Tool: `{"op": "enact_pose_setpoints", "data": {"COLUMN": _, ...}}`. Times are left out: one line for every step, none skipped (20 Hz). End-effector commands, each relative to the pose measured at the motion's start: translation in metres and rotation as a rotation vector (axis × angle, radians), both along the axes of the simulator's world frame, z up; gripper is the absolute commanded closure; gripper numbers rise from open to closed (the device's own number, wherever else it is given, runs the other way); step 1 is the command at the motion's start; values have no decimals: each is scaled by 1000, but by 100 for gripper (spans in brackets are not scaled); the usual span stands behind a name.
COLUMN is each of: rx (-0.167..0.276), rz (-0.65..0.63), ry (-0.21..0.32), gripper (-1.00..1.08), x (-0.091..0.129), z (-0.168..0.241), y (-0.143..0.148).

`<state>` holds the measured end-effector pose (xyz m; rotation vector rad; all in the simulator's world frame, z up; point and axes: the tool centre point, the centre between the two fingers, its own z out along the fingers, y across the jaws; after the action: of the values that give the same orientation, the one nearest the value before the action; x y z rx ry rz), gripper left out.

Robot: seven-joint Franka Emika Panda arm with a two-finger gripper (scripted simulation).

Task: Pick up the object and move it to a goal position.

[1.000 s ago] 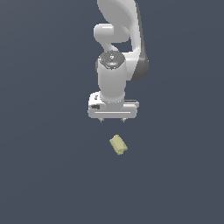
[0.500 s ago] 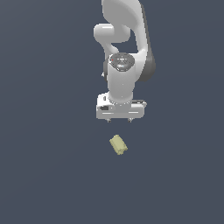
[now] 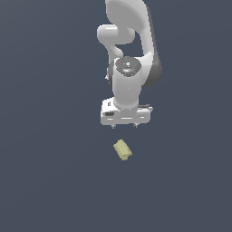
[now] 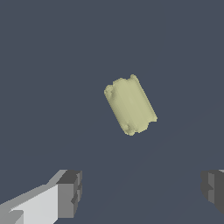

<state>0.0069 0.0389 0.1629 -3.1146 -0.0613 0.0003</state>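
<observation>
while the white arm (image 3: 129, 59) hung down from above in the exterior view, its hand (image 3: 124, 125) stood over the dark blue-grey surface (image 3: 50, 181) with the fingers spread wide and nothing between them. only two short finger tips showed under the hand's broad white body in that view, set apart from each other. the wrist view confirmed the wide spread: one dark grey pad (image 4: 70, 192) on a white finger sat at one side of the picture and the other pad (image 4: 214, 188) at the far side, with bare surface between them.

the object (image 3: 122, 150), a small pale yellow-beige lump, oblong with uneven ends, lay on the surface just below the hand in the exterior view, near it but not touching. its long axis ran at a slant, from upper left to lower right of that view. in the wrist view the object (image 4: 130, 105) lay clear of both pads, ahead of the gap between them, also tilted, with rough little bumps at its two short ends. whether the hand was directly above it could not be told.
</observation>
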Motion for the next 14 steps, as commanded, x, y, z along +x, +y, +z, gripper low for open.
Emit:
{"op": "enact_pose_setpoints", "data": {"rx": -2, "rz": 24, "ry": 0, "gripper": -92, "x": 3, "z": -3, "y": 0}}
{"op": "enact_pose_setpoints", "data": {"rx": -3, "rz": 37, "ry": 0, "gripper": -92, "x": 5, "z": -5, "y": 0}}
{"op": "enact_pose_setpoints", "data": {"rx": -4, "rz": 51, "ry": -1, "gripper": -92, "x": 7, "z": -7, "y": -1}}
{"op": "enact_pose_setpoints", "data": {"rx": -5, "rz": 67, "ry": -1, "gripper": -92, "x": 9, "z": -9, "y": -1}}
{"op": "enact_pose_setpoints", "data": {"rx": -7, "rz": 84, "ry": -1, "gripper": -92, "x": 12, "z": -12, "y": -1}}
{"op": "enact_pose_setpoints", "data": {"rx": -8, "rz": 103, "ry": -2, "gripper": -92, "x": 14, "z": -15, "y": -1}}
{"op": "enact_pose_setpoints", "data": {"rx": -9, "rz": 123, "ry": -2, "gripper": -92, "x": 17, "z": -18, "y": -1}}
{"op": "enact_pose_setpoints", "data": {"rx": -11, "rz": 145, "ry": -2, "gripper": -92, "x": 20, "z": -21, "y": -1}}
{"op": "enact_pose_setpoints", "data": {"rx": -12, "rz": 168, "ry": -3, "gripper": -92, "x": 23, "z": -24, "y": -2}}
{"op": "enact_pose_setpoints", "data": {"rx": -14, "rz": 193, "ry": -3, "gripper": -92, "x": 26, "z": -28, "y": -2}}
{"op": "enact_pose_setpoints", "data": {"rx": -15, "rz": 219, "ry": -4, "gripper": -92, "x": 30, "z": -32, "y": -2}}
{"op": "enact_pose_setpoints", "data": {"rx": -17, "rz": 246, "ry": -4, "gripper": -92, "x": 33, "z": -36, "y": -2}}
{"op": "enact_pose_setpoints", "data": {"rx": -18, "rz": 271, "ry": -4, "gripper": -92, "x": 36, "z": -40, "y": -3}}
{"op": "enact_pose_setpoints", "data": {"rx": -19, "rz": 294, "ry": -5, "gripper": -92, "x": 39, "z": -44, "y": -3}}
